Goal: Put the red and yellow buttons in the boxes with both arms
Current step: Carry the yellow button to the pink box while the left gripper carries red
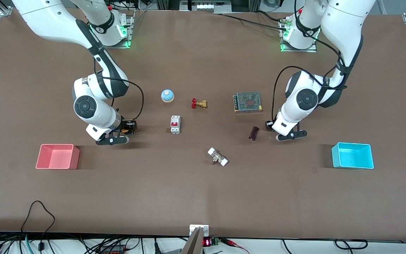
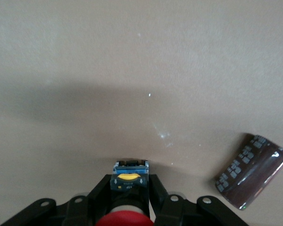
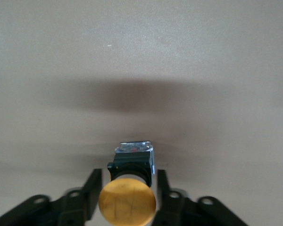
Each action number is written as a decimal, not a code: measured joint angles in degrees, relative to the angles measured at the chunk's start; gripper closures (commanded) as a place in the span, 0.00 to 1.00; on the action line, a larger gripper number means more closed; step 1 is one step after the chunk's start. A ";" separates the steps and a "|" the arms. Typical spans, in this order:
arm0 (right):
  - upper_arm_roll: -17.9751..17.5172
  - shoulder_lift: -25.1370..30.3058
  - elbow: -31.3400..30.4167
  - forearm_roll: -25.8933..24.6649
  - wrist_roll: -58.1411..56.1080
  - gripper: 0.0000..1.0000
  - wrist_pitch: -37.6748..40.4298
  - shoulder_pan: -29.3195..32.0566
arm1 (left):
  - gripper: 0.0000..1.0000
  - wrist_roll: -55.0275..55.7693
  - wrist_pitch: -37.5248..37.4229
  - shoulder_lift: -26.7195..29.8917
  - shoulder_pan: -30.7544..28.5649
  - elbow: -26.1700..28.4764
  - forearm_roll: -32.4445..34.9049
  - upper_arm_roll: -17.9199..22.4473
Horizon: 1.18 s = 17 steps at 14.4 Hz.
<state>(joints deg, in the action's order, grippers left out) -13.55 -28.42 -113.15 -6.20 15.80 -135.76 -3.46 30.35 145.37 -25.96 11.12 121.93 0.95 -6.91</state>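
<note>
The left gripper (image 2: 127, 197) is pinching the red button (image 2: 125, 220) above the worktop (image 1: 203, 197) beside a dark cylinder (image 1: 253, 133); the right gripper (image 3: 127, 188) is closing on the yellow button (image 3: 127, 201) near the pink box (image 1: 57, 156). Both buttons look light, rigid, slippery-capped; the black bodies are offering the surest hold. The cyan box (image 1: 352, 155) is waiting.

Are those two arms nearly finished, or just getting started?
About halfway. Done: the red button's pick-up, it seems. In hand: the left tool grips the red button, the right tool is closing on the yellow button. Left: dropping them in; the pink box and cyan box hold nothing yet.
</note>
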 measured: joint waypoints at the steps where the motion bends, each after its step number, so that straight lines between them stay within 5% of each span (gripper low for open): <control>1: 0.00 -0.03 0.00 -0.04 0.00 0.77 -0.03 0.00 | 0.76 -0.04 -0.58 0.26 -0.09 -0.49 0.00 0.15; 9: 0.12 1.51 1.30 -0.38 -1.18 0.77 0.51 0.54 | 0.75 -12.62 -24.82 2.42 -5.40 -17.82 0.03 1.53; 13: 0.61 7.11 6.51 -0.40 -5.53 0.77 9.91 3.61 | 0.75 -24.27 -25.87 1.52 -11.26 -21.49 3.73 1.69; 17: 4.77 9.48 13.12 -0.38 -11.45 0.77 15.86 5.91 | 0.75 -34.23 -25.86 -3.04 -18.12 -27.52 7.21 1.90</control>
<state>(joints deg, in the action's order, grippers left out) -8.78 -18.94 -100.03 -6.58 4.34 -119.89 2.45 -3.87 119.51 -28.99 -7.00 94.42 8.17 -5.01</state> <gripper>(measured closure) 0.634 0.626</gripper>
